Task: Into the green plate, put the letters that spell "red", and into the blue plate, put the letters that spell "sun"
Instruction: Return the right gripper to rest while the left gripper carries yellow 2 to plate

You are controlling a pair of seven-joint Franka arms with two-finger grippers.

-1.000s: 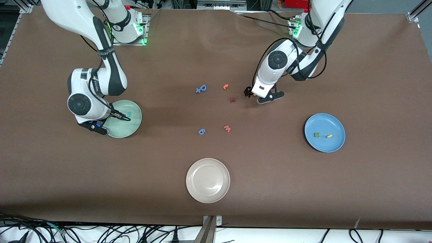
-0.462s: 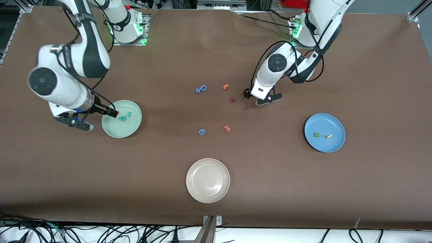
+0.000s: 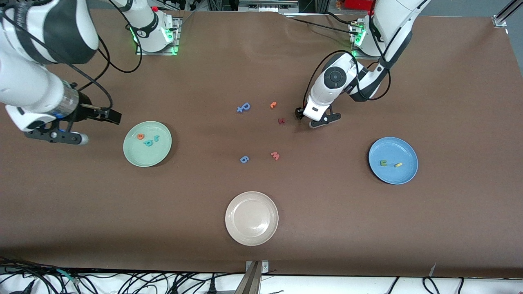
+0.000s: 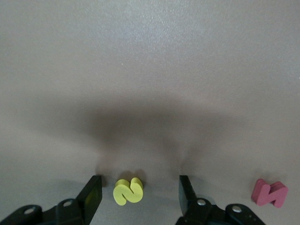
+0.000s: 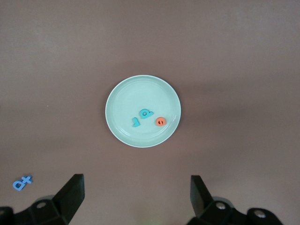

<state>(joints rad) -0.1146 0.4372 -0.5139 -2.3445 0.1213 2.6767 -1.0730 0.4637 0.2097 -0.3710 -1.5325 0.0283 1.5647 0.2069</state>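
Both left gripper (image 4: 137, 199) fingers flank the yellow "s" (image 4: 128, 190), untouched.

brown table (image 3: 327, 228) carries plates, foam letters.

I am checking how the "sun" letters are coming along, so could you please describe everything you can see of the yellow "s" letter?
The yellow "s" letter is a small, thick, curly piece that looks like matte foam. It lies flat on the bare brown table, not in any plate. The left gripper is down around it, with its open jaws one on each side and a gap between each and the letter. A dark pink letter lies close by.
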